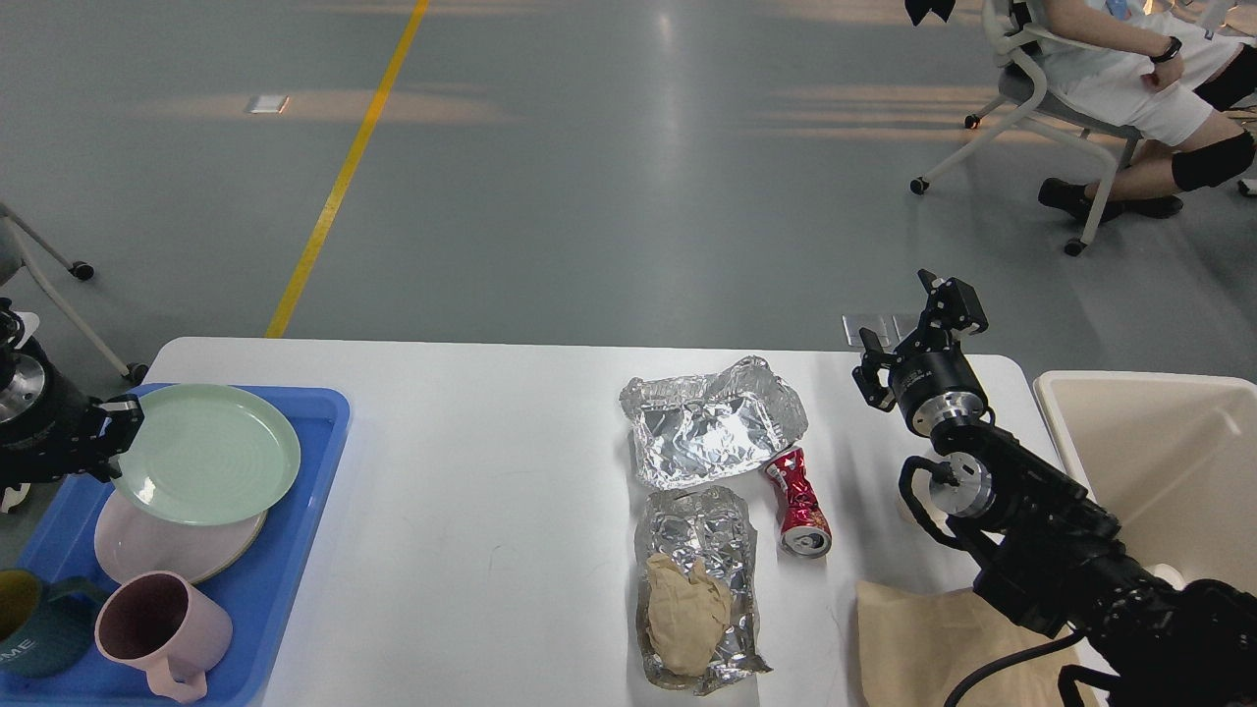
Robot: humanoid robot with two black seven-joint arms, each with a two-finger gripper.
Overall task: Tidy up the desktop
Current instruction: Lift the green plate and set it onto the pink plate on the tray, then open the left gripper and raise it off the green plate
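Your white desktop (511, 442) stood on grey floor (589, 196), bearing two foil trays (707, 427) and one crushed can (800, 499). Your left gripper (123, 422) clamped the green plate (206, 452); the right gripper (918, 329) seemingly gaped.

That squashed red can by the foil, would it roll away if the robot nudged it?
Probably not far. The can lies on its side on the desktop, but its middle is crushed in, so it would likely wobble or pivot rather than roll straight. It looks empty, so likely light and easy to shove. Its dented metal may slip or crumple further under a firm grip.
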